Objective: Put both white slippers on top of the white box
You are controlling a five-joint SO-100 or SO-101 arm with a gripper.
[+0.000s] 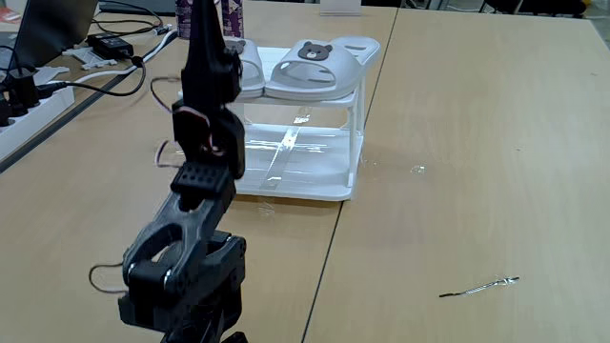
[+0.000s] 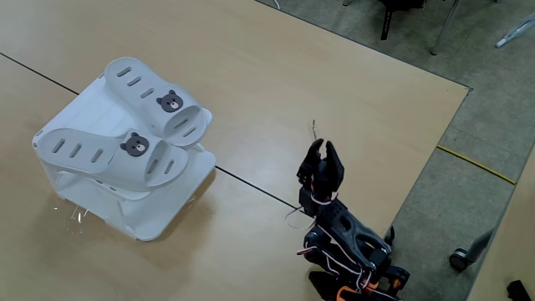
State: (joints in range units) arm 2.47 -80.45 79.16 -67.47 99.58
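Light wood-grain tabletop (image 2: 276, 75), made of panels with dark seams between them. White plastic two-tier open rack (image 2: 159, 219) stands on it, left of centre in a fixed view, upper middle in a fixed view (image 1: 355, 143); thin corner posts, flat top. Black robot arm (image 1: 195, 219) stands on the tabletop well apart from the rack, folded up, loose wires looping off it. Both off-white rubber slide slippers lie side by side on the rack top, touching each other, each with slotted strap and grey-brown bear-face badge: one slipper (image 2: 155, 94) toward the far edge, the other slipper (image 2: 104, 157) nearer the camera. In a fixed view one slipper (image 1: 319, 69) shows whole, the second partly behind the arm. Black pincer (image 2: 323, 155) points up off the arm, above the tabletop, right of the rack, holding nothing; tips close together, narrow gap. Black cables and power adapter (image 1: 112, 45) at the upper left tabletop edge.
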